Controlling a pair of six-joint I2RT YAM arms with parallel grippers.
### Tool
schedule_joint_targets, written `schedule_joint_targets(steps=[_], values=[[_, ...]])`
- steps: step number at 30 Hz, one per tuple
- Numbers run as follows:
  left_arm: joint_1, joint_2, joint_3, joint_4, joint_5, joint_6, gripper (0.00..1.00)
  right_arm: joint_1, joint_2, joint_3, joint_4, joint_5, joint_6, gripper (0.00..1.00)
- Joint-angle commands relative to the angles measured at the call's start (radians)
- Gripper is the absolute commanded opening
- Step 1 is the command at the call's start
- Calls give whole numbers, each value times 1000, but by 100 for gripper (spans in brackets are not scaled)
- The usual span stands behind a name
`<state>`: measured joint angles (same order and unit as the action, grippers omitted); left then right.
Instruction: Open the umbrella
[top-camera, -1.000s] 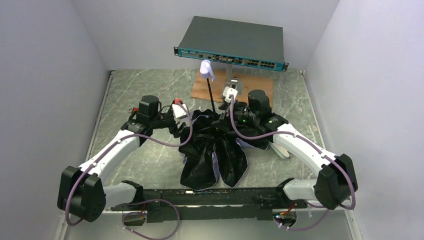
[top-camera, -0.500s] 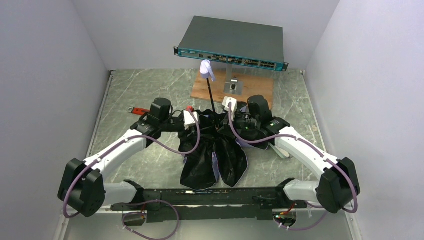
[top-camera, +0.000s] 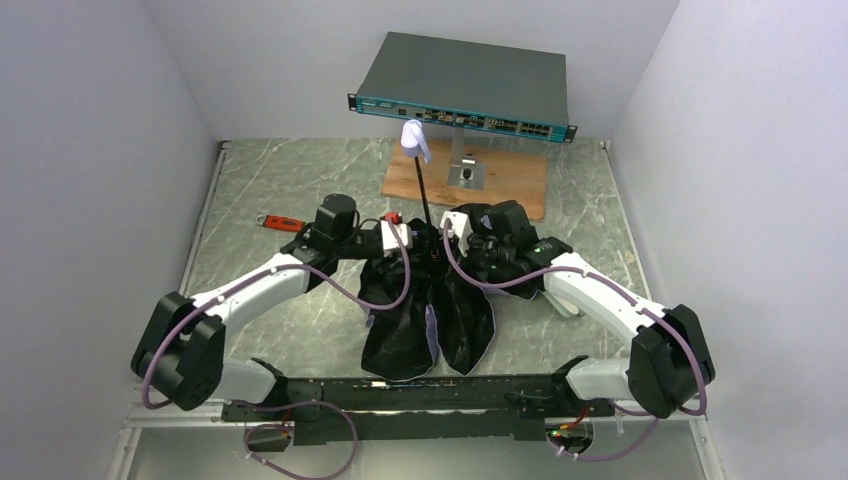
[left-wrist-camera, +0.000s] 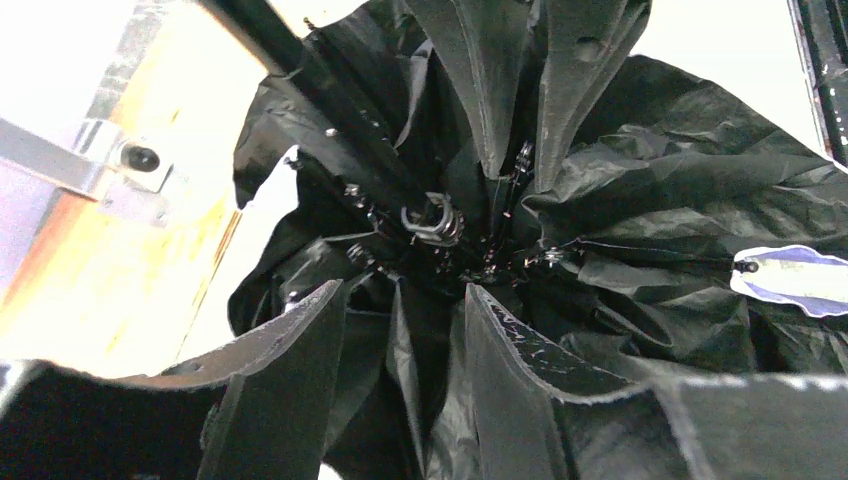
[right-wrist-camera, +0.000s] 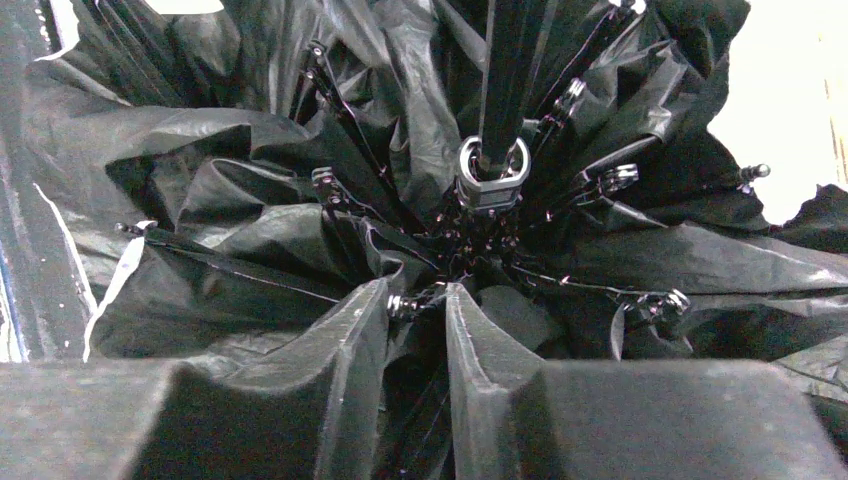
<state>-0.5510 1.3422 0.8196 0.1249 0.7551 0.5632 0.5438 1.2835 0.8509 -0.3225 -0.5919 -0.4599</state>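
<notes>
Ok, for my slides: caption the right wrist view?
Right gripper at the unopened umbrella, jaws either side of its black ribs.

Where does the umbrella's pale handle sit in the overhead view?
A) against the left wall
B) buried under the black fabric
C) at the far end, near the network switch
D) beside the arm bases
C: the handle of the umbrella tops the thin shaft just in front of the network switch, with the fabric spread nearer the arms.
</notes>
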Motion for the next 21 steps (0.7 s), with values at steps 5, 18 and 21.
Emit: schedule_joint_targets(steps=[5,18,21], values=[[-59,107,76,130,-14,28,52,-6,-37,-17,-42,59,-67,27],[-32,226,128,24,-154,40,32,-27,-43,-49,-118,78,-150,21],[6,220,124,-46,-184,55,23,-42,-44,-65,-139,83,-184,18]])
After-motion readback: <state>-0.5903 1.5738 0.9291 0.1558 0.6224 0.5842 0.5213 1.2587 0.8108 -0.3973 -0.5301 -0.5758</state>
